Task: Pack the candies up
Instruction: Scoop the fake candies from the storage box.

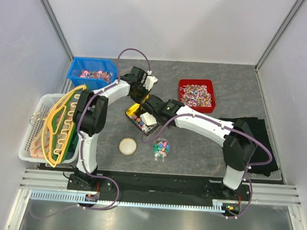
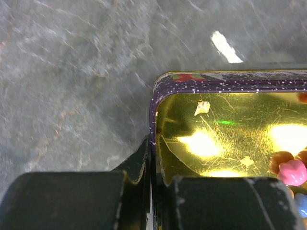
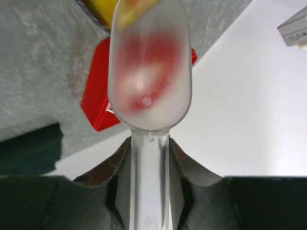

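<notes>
A: Nearest the arm bases?
B: A round cream lid (image 1: 127, 146) lies flat on the counter (image 1: 203, 154). A clear jar (image 1: 161, 156) stands just beside it on the right, with candies (image 1: 162, 145) in mixed colours inside.

A: Any more candies?
B: Yes, a batch in the gold tin (image 1: 134, 112), mid-counter, just beyond the jar. The left wrist view shows a pink one and a couple more bunched at one end. The rest of the gold floor is bare apart from some small flecks.

A: Left claw?
B: The left claw (image 2: 149, 165) is pinched narrow on the tin's purple wall, one finger outside and one inside.

A: Right claw?
B: The right claw (image 3: 149, 158) is clamped on the handle of a frosted plastic scoop (image 3: 149, 72), with the bowl pointing away from it. From above, it sits over the tin. There's a red blur in the bowl. I can't tell whether that's a sweet or the bin behind showing through.

A: The sides?
B: A white basket (image 1: 29, 138) sits at the left edge with yellow and green items in it. A black cloth (image 1: 262, 133) lies at the right edge.

A: And the far end?
B: A red bin (image 1: 197, 82) is back right and a blue bin (image 1: 76, 71) back left, both holding wrapped sweets.
</notes>
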